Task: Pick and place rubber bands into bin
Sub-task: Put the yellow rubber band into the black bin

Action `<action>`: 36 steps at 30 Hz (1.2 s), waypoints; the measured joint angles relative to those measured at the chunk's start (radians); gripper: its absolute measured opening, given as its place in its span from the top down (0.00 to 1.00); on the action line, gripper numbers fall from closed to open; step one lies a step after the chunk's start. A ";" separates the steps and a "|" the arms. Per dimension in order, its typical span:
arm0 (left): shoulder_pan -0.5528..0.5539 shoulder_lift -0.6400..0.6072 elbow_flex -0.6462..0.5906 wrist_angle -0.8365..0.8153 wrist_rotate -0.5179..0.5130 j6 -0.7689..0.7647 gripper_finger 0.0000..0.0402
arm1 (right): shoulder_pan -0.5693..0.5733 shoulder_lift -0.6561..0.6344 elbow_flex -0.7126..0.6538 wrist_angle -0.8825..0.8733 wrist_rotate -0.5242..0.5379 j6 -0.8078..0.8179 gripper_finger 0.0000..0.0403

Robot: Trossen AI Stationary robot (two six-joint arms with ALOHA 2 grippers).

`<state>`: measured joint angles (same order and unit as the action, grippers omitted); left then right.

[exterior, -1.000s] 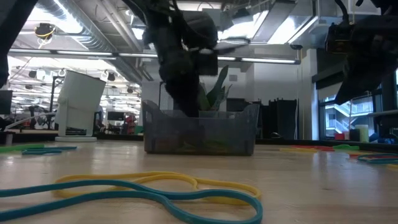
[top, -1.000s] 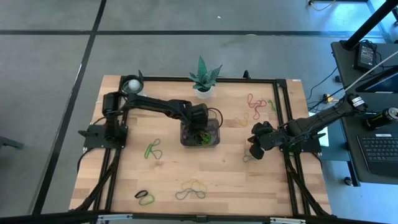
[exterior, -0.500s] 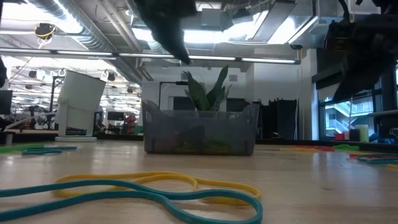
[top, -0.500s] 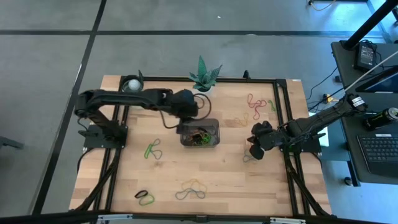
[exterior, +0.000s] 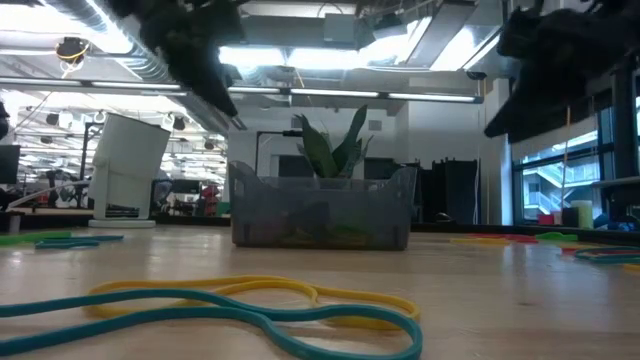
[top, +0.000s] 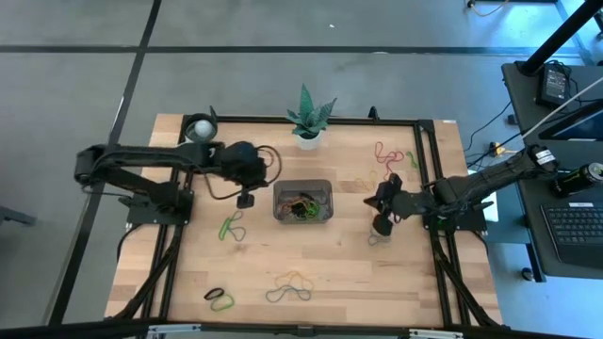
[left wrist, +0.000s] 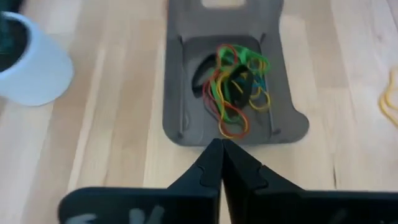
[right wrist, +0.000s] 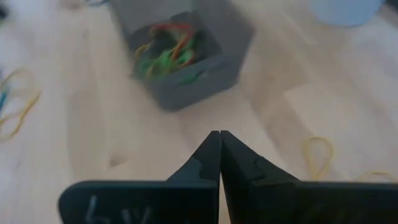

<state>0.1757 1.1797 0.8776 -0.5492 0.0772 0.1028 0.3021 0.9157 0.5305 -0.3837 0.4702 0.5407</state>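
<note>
The dark grey bin (top: 302,201) stands mid-table with a tangle of green, red, orange and yellow rubber bands (left wrist: 235,87) lying on its floor. More rubber bands lie loose on the table: a green one (top: 232,226), a yellow and blue pair (top: 290,285), a black and green pair (top: 219,298), and red and orange ones (top: 386,155). My left gripper (top: 244,199) hovers just left of the bin, shut and with nothing in it (left wrist: 219,143). My right gripper (top: 381,222) hangs right of the bin, also shut with nothing in it (right wrist: 216,134).
A potted plant (top: 307,118) stands behind the bin and a white cup (top: 200,127) at the far left corner. A black frame (top: 429,169) runs round the table's edges. In the low view, yellow and teal bands (exterior: 260,300) lie on the table's near part.
My left gripper has risen out of the bin and drawn back toward the table's left edge, leaving the tangle of bands in the bin. My right gripper has shifted a little toward the bin.
</note>
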 joint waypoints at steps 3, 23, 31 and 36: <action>0.011 -0.092 -0.132 0.135 0.000 -0.046 1.00 | -0.060 0.009 0.023 0.002 0.001 -0.048 0.98; 0.116 -0.341 -0.365 0.219 0.003 -0.056 1.00 | -0.616 0.565 0.532 -0.555 -0.250 -0.293 0.97; 0.122 -0.341 -0.365 0.217 0.003 -0.039 1.00 | -0.660 0.704 0.532 -0.556 -0.300 -0.374 0.78; 0.122 -0.341 -0.365 0.217 0.003 -0.044 1.00 | -0.659 0.781 0.532 -0.551 -0.366 -0.455 0.68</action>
<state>0.2974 0.8387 0.5129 -0.3319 0.0803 0.0593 -0.3569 1.6967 1.0626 -0.9346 0.1045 0.0859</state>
